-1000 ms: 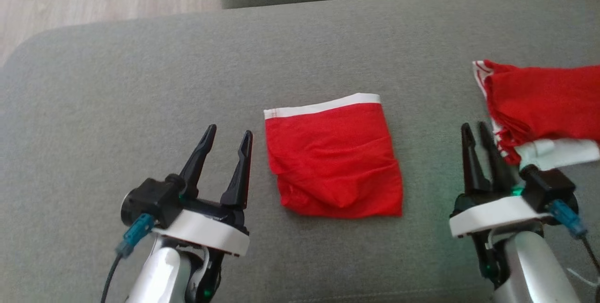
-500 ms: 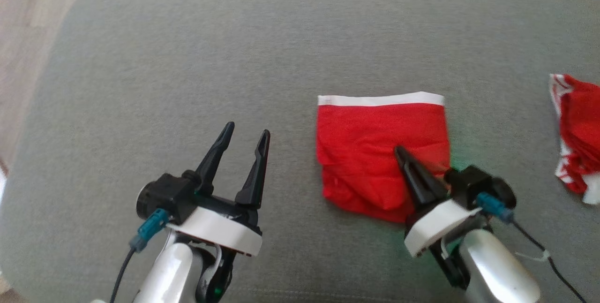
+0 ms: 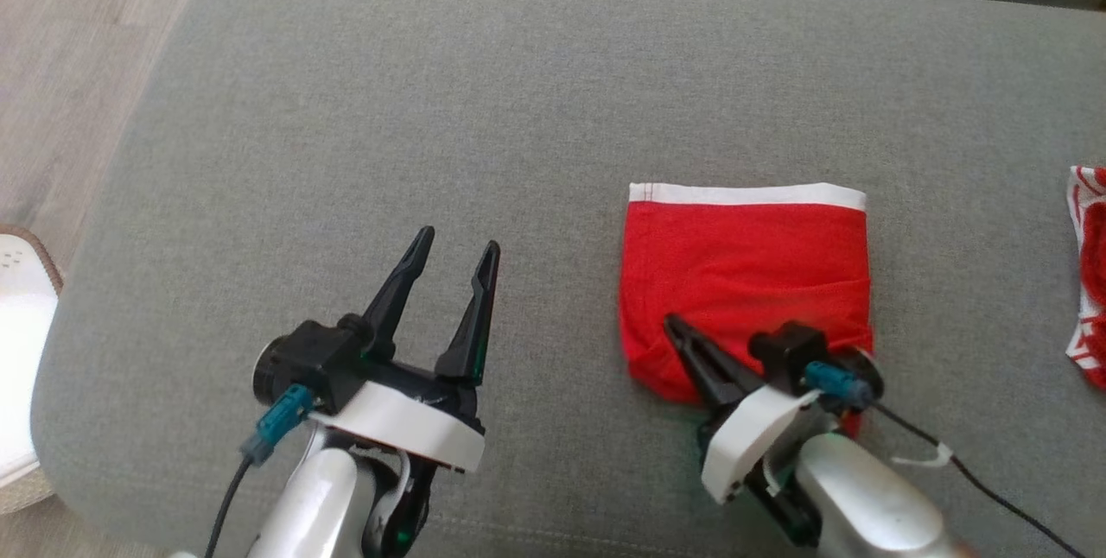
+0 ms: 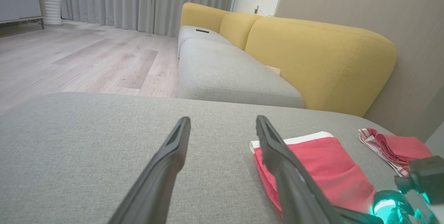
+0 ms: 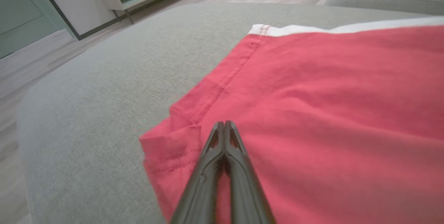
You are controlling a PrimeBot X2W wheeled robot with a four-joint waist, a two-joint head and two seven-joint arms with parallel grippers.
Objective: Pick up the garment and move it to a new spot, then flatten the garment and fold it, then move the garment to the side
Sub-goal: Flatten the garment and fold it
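**On the grey cushion [image 3: 432,91]: folded red garment [image 3: 743,273], right pincer [image 3: 672,326] shut over its near corner**

Toward the right of the cushion the garment lies flat. It is folded to a rough square, with the white waistband on the far edge and the near edge a little rumpled. It looks like thin knit cloth: light, limp, no stiffness of its own. I'd expect it to sag and fall open if lifted by one point, and to drag rather than slide on the coarse upholstery. Best hold, to my eye, is a pinch through all layers at a near corner, better still two corners at once.

Right pincer: fingers pressed tight together, nothing seen between them, tips over the garment's near-left corner. Whether they touch the cloth or sit just above it, I cannot tell.

Left pincer [image 3: 458,240]: wide, empty, over bare cushion near the garment's left side.

A second red-and-white cloth [image 3: 1090,264] lies at the far right edge, well apart.

Against a second ago: the head camera has swung, so the whole scene sits further right. I don't read that as the garment moving. The right pincer then stood off to the garment's right, beside the other cloth, fingers narrowly apart. Half a second ago it was closed and over the garment's middle, and now it is across at the left corner. The left pincer has shifted and turned a little but keeps the same gape.
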